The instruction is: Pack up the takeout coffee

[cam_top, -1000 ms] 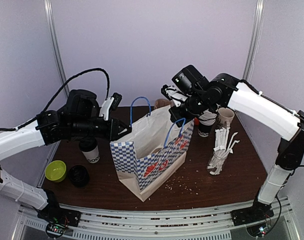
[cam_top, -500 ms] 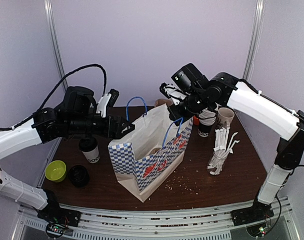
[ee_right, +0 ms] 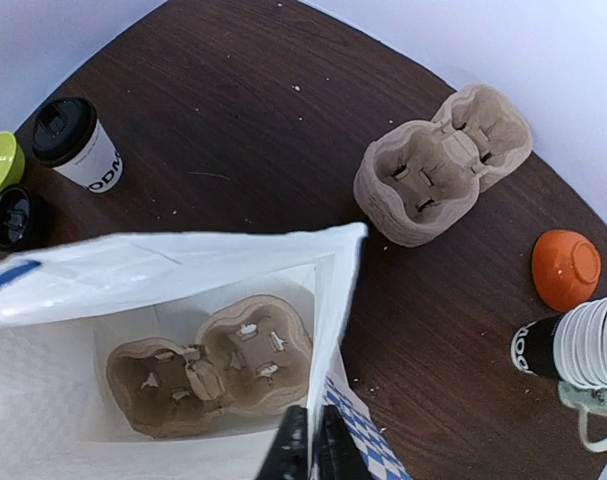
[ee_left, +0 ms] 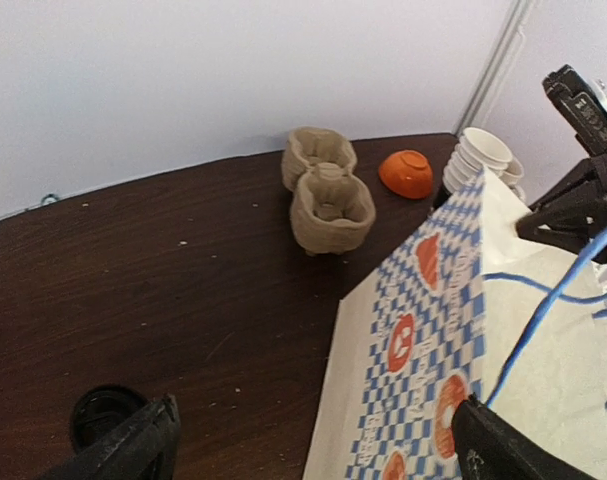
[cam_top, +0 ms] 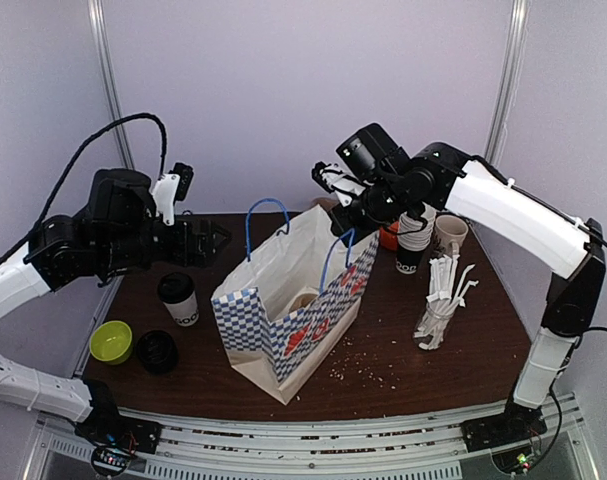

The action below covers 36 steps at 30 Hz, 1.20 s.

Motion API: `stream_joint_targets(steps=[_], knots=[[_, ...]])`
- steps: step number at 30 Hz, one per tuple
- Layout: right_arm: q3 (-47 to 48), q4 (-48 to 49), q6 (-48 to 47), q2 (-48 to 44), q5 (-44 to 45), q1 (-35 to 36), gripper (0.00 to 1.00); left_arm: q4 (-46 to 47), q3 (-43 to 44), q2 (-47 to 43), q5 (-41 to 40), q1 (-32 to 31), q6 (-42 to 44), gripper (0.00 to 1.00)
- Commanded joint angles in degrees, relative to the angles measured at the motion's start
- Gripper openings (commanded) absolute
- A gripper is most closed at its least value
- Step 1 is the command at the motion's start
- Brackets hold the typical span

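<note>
The checked paper bag [cam_top: 283, 310] stands open in the middle of the table [cam_top: 453, 350], its far rim clamped in the closed fingers of the right gripper [ee_right: 308, 455], and a brown carrier tray [ee_right: 213, 375] lies on the bag's floor below that gripper. A second tray [ee_right: 443, 165] sits on the table beyond the bag. The coffee cup [cam_top: 179, 298] stands left of the bag, under the left gripper [cam_top: 215, 240], whose jaws hang spread wide in the air.

Pale, plain wall [cam_top: 283, 90] right across the back, soft even light on it. Ahead of the left fingers [ee_left: 133, 450] the dark wood-grain table [ee_left: 133, 300] runs up to meet that wall. A slim metal upright [ee_left: 498, 70] stands beyond them to the right. Under the right fingers [ee_right: 295, 450], the same brown tabletop.
</note>
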Motion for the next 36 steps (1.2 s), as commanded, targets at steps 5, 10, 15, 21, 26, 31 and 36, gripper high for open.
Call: stream_joint_targets(steps=[5,10,15,21,26,31,36], knots=[[0.3,0.9,0.8,0.5,-2.1,-0.5,0.3,-4.1,-4.1,-4.3,-15.0,0.3,-4.7,0.98],[0.3,1.2,1.8,-0.8,-2.6,-0.7,0.54,-4.0,-5.5,-3.8,-15.5,2.4,-5.3,0.98],[0.8,1.6,2.8,-3.4,-3.8,-0.8,0.72,-3.7,-8.6,-2.5,-7.1,11.4,-5.5,0.98],[-1.0,2.0,3.9,-7.8,-3.5,-0.8,0.79,-1.3,-12.6,-1.7,-0.2,21.6,-5.2,0.98],[-7.6,5.9,4.6,-14.1,-2.3,-0.8,0.81,-3.1,-13.0,1.2,-0.8,24.1,-4.1,0.98],[-15.0,10.6,5.4,-20.1,-0.6,-0.8,0.81,-2.5,-14.0,3.8,2.8,25.9,-1.0,0.98],[-20.8,14.4,6.5,-24.1,-0.8,-0.8,0.81,-2.1,-14.4,8.5,5.7,28.2,0.1,0.98]])
